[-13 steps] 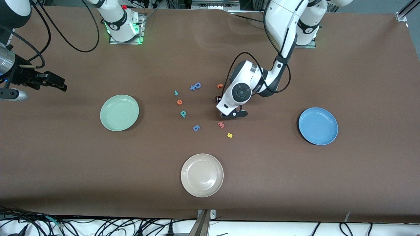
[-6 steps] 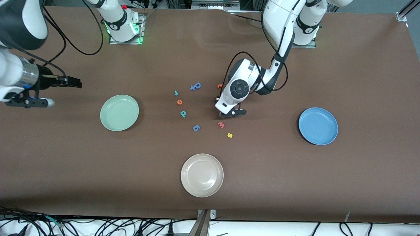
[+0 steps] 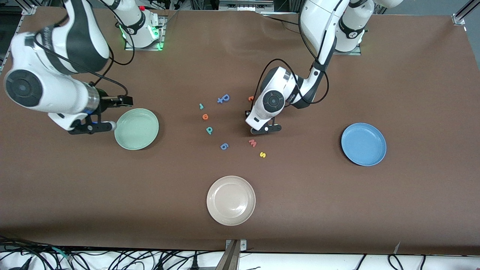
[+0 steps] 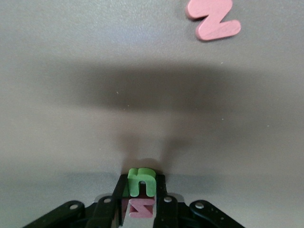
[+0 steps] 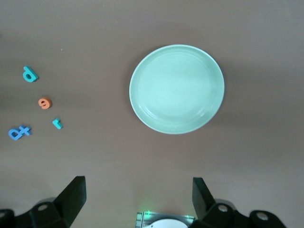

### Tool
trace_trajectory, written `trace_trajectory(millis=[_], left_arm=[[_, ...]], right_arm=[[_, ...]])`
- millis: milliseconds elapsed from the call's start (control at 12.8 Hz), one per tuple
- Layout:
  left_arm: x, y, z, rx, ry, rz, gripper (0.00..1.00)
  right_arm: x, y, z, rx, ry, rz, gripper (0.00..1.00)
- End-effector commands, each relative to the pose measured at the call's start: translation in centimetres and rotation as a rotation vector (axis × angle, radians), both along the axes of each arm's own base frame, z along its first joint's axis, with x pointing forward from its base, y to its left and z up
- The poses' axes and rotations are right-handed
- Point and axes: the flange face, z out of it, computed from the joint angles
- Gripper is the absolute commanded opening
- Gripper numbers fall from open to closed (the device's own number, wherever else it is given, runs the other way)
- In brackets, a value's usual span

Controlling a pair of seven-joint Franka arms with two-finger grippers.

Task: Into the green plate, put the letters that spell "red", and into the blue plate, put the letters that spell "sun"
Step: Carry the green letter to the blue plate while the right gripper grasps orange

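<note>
My left gripper [image 3: 249,113] is down at the table among the letters and is shut on the green U-shaped letter [image 4: 141,181]. A dark red letter [image 4: 141,208] lies on the table just behind the fingers. The pink "w" [image 4: 213,19] and the yellow "s" [image 3: 263,154] lie nearer the front camera. The teal "r" [image 3: 201,106], orange "e" [image 3: 205,116] and teal "d" [image 3: 209,130] lie toward the green plate [image 3: 136,129]. My right gripper [image 3: 125,100] hangs open and empty by that plate's rim. The blue plate [image 3: 363,144] holds nothing.
A cream-white plate [image 3: 231,200] lies nearest the front camera. Blue letters [image 3: 223,98] and another blue one [image 3: 224,146] lie among the task letters. An orange letter [image 3: 251,98] sits beside the left wrist. Cables run along the table's front edge.
The left gripper has closed on the green letter. The right arm has swung in from its end of the table to the green plate's rim.
</note>
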Motion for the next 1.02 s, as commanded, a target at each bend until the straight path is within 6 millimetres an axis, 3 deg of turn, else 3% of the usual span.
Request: trace_trajectory(millis=[0, 78, 235, 391, 547, 625, 938], left_arm=[[0.7, 0.4, 0.1, -0.010, -0.011, 0.023, 0.18], [1.5, 0.9, 0.5, -0.013, -0.020, 0.032, 0.15], [3.5, 2.3, 1.9, -0.028, -0.039, 0.063, 0.14], [6.1, 4.6, 3.5, -0.043, -0.061, 0.106, 0.13], [8.7, 7.4, 5.2, -0.040, -0.069, 0.140, 0.12], [9.9, 9.1, 5.9, -0.031, -0.065, 0.154, 0.12], [14.9, 17.3, 8.6, 0.054, -0.061, 0.166, 0.11]], right_arm=[[1.5, 2.2, -3.1, 0.020, -0.037, 0.014, 0.98], [1.9, 3.1, -4.2, 0.019, -0.059, 0.005, 0.98], [1.4, 6.9, -4.9, 0.008, -0.085, -0.004, 0.94], [0.1, 11.3, -7.5, -0.003, -0.132, -0.027, 0.94], [-1.4, 13.5, -10.5, 0.007, -0.185, -0.037, 0.94], [-2.3, 14.1, -12.1, 0.011, -0.208, -0.049, 0.94], [-7.9, 19.9, -17.2, 0.075, -0.309, -0.195, 0.92]])
